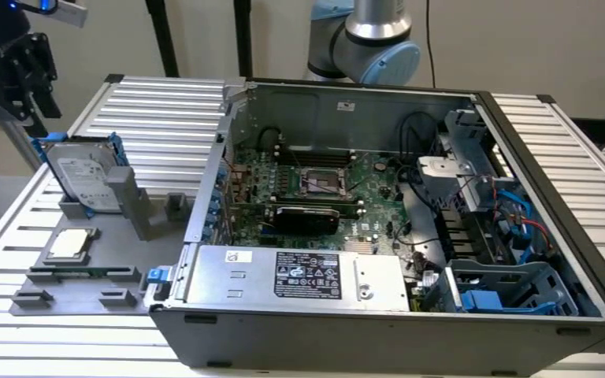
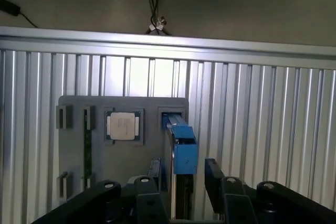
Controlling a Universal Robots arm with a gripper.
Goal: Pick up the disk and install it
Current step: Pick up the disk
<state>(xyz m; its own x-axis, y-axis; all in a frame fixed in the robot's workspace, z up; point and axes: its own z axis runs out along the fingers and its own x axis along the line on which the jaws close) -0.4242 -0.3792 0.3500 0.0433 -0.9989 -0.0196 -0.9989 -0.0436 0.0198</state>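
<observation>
The disk (image 1: 84, 179), silver-grey with a white label in a blue carrier frame, stands on edge in a slot of the grey fixture plate (image 1: 124, 248) at the exterior view's left. My gripper (image 1: 31, 102) hangs a little above it and toward the exterior view's left, apart from it. In the wrist view the disk (image 2: 184, 150) is seen edge-on as a blue bar. It runs between the two black fingers (image 2: 155, 174) of my gripper (image 2: 184, 177), which stands open with nothing held.
An open computer case (image 1: 387, 323) lies at the exterior view's right, with a motherboard (image 1: 324, 193), a grey power-supply box (image 1: 297, 276) and a blue-fitted drive bay (image 1: 502, 291). A small square silver chip (image 1: 72, 244) rests on the fixture plate. The table (image 1: 166, 110) is ribbed aluminium.
</observation>
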